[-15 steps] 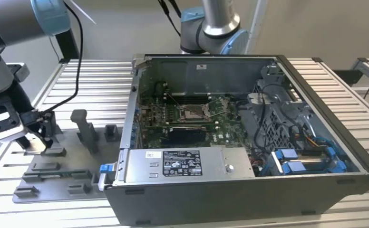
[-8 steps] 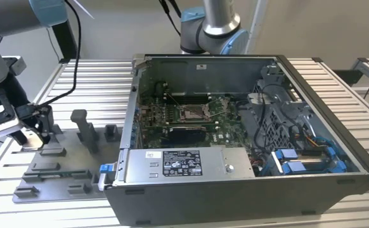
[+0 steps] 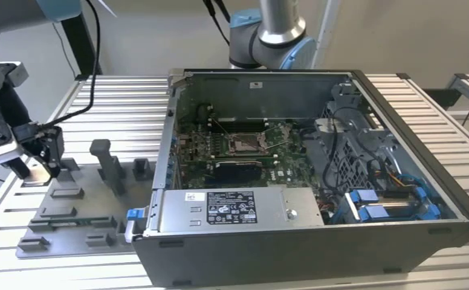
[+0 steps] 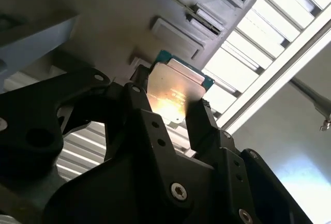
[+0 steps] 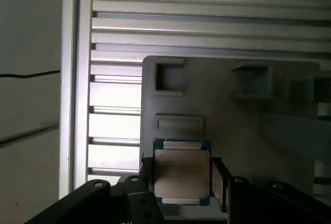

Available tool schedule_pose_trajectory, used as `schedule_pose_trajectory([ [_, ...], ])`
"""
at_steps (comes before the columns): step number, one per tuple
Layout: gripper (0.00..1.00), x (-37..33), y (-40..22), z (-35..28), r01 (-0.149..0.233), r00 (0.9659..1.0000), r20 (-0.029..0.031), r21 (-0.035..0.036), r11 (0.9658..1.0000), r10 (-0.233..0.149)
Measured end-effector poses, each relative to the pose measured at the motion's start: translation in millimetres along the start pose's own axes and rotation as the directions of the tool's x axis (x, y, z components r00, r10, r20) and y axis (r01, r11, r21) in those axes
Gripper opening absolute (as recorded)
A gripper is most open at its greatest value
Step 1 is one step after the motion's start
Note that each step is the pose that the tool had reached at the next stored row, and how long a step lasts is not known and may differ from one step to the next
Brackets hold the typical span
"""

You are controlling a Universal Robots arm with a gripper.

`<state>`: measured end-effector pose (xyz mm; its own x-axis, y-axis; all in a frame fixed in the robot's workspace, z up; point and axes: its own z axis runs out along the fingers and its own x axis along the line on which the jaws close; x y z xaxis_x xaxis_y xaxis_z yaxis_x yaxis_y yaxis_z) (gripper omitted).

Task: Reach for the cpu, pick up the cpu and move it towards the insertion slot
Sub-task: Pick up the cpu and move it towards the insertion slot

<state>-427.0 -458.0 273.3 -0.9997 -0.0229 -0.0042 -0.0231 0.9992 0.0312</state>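
In both wrist views my gripper (image 4: 173, 107) (image 5: 182, 176) is shut on the cpu (image 4: 178, 87) (image 5: 182, 167), a flat square chip with a pale silver top and a thin blue-green rim, one black finger on each side edge. In the exterior view the gripper (image 3: 37, 172) hangs at the exterior view's left, just over the far left corner of the grey fixture tray (image 3: 73, 223). The insertion slot (image 3: 246, 142), a shiny metal frame with a tan centre, lies on the green board inside the open computer case, well off to the exterior view's right of the gripper.
The case's left wall (image 3: 167, 139) stands between gripper and slot. Grey upright posts (image 3: 106, 163) rise from the tray. A power supply box (image 3: 230, 208), cables and blue connectors (image 3: 379, 205) crowd the case. Another arm's base (image 3: 271, 36) stands behind it, on the slatted table (image 3: 113, 103).
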Motion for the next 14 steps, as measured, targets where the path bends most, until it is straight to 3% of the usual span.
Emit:
schedule_pose_trajectory([
  [9,0.0,0.1,0.7,-20.0,0.0,1.0,0.0,0.0,1.0,0.0],
  [14,0.0,0.1,1.3,-40.2,0.0,1.0,-0.0001,0.0,1.0,0.0],
])
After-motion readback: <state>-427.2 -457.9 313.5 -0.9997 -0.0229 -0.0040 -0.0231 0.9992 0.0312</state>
